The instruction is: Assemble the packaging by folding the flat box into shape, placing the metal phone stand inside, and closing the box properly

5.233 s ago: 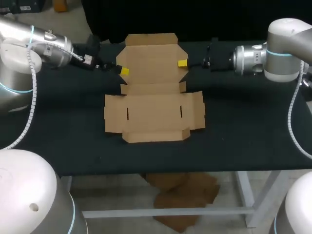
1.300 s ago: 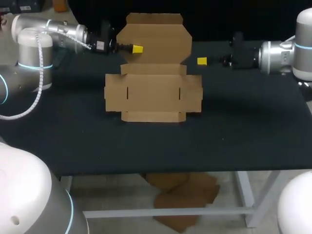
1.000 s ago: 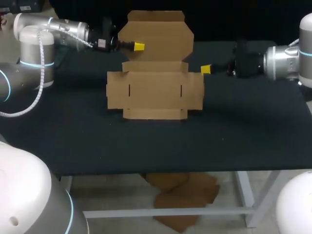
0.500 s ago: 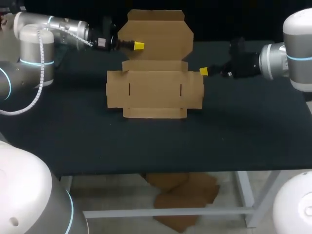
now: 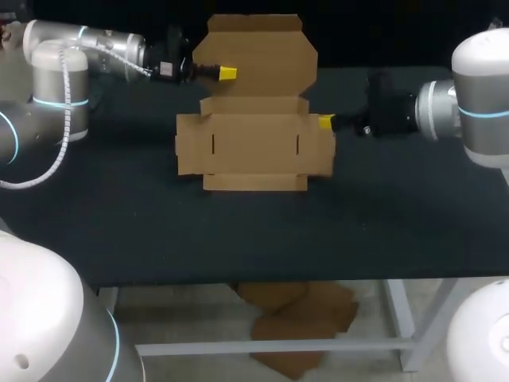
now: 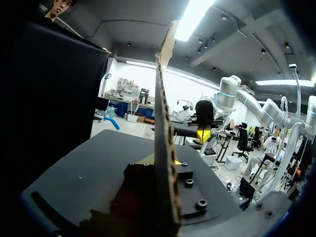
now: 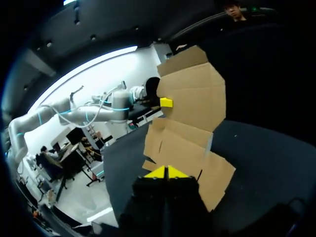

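**A:** How far along is it?

**B:** Barely begun, I'd say. The box (image 5: 254, 151) hangs open above the table (image 5: 398, 207), near the far edge and midway between the sides. The whole box is raised, the lid roughly upright. The side and front flaps lie flat.

**A:** What holds the lid?

**B:** The left gripper (image 5: 227, 74), clamped on the lid's left edge, with one finger in front of the card and one behind.

**A:** And the other?

**B:** The right gripper (image 5: 326, 122) has its tips pressed together on nothing. It sits at the far corner of the right flap (image 5: 320, 151); I can't tell whether it touches.

**A:** What's left?

**B:** Nearly everything: raising the walls, tucking the flaps, putting the stand in and closing the lid. No stand shows in any view.

**A:** Anything in the way?

**B:** Only the box's own parts. The raised lid blocks the far side, so the base is likely best reached from the front or the sides.
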